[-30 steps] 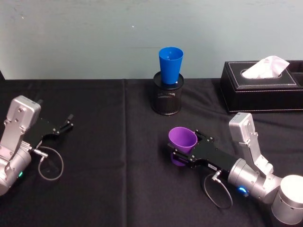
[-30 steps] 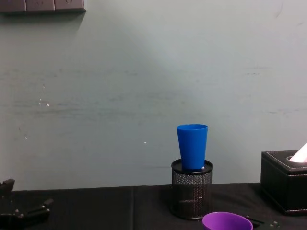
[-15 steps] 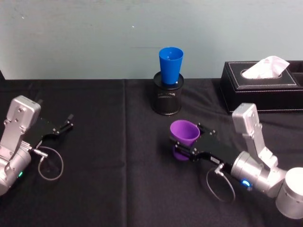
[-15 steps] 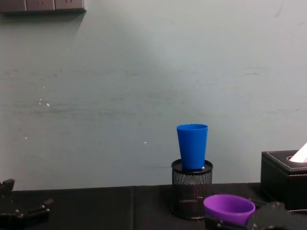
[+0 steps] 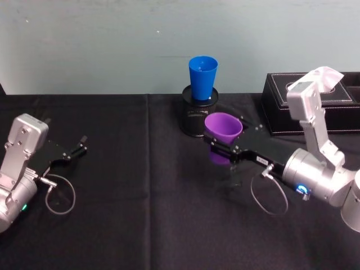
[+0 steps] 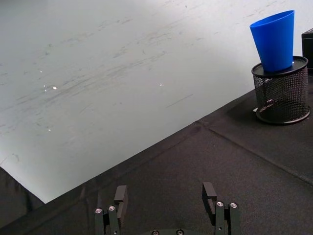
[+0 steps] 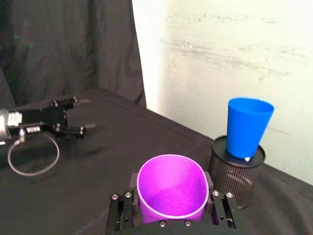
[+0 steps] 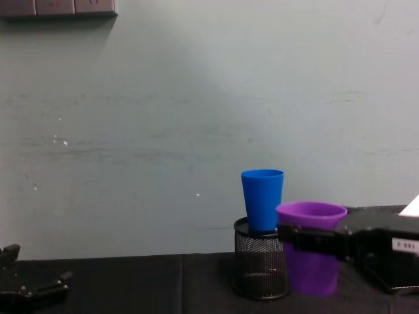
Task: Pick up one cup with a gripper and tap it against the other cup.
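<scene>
**Purple tapered plastic tumbler [image 5: 223,125] held near blue cup**

Upright, clamped in the right gripper [image 5: 224,143], clear of the black tablecloth [image 5: 140,214]. It sits just before the black wire-mesh pen holder [image 5: 194,121] bearing the bright-blue plastic tumbler [image 5: 202,76]; contact indeterminate. Left gripper [image 5: 79,147] rests far left, fingers apart.

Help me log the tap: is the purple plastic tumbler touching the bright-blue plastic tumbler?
Apart. Head view: the black wire-mesh pen holder shows between the purple plastic tumbler and the bright-blue plastic tumbler.
</scene>
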Robot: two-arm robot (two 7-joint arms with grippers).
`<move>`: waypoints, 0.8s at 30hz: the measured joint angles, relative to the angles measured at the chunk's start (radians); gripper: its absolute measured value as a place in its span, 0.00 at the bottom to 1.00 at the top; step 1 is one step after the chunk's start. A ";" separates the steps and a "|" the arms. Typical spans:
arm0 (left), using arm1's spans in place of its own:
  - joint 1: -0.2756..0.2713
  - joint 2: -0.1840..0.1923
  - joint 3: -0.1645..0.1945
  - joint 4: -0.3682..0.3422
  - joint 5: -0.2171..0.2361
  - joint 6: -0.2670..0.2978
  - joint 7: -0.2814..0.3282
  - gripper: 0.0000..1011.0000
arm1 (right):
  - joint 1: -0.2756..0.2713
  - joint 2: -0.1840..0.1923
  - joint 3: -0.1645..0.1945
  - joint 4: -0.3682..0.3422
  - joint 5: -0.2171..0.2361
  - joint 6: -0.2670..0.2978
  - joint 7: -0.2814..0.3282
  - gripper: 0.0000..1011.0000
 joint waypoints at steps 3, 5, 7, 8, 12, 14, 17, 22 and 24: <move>0.000 0.000 0.000 0.000 0.000 0.000 0.000 0.99 | 0.010 0.003 0.000 -0.017 0.015 0.017 -0.002 0.72; 0.000 0.000 0.000 0.000 0.000 0.000 0.000 0.99 | 0.015 0.005 -0.001 -0.024 0.021 0.022 -0.005 0.72; 0.000 0.000 0.000 0.000 0.000 0.000 0.000 0.99 | 0.021 0.007 -0.002 -0.032 0.029 0.027 -0.010 0.72; 0.000 0.000 0.000 0.000 0.000 0.000 0.000 0.99 | 0.023 0.007 -0.003 -0.034 0.031 0.028 -0.012 0.72; 0.000 0.000 0.000 0.000 0.000 0.000 0.000 0.99 | 0.028 0.011 -0.007 -0.041 0.037 0.029 -0.022 0.72; 0.000 0.000 0.000 0.000 0.000 0.000 0.000 0.99 | 0.029 0.012 -0.009 -0.042 0.040 0.029 -0.026 0.72; 0.000 0.000 0.000 0.000 0.000 0.000 0.000 0.99 | 0.029 0.013 -0.010 -0.043 0.041 0.029 -0.027 0.72; 0.000 0.000 0.000 0.000 0.000 0.000 0.000 0.99 | 0.029 0.013 -0.010 -0.043 0.041 0.029 -0.026 0.72; 0.000 0.000 0.000 0.000 0.000 0.000 0.000 0.99 | 0.029 0.013 -0.010 -0.043 0.041 0.029 -0.026 0.72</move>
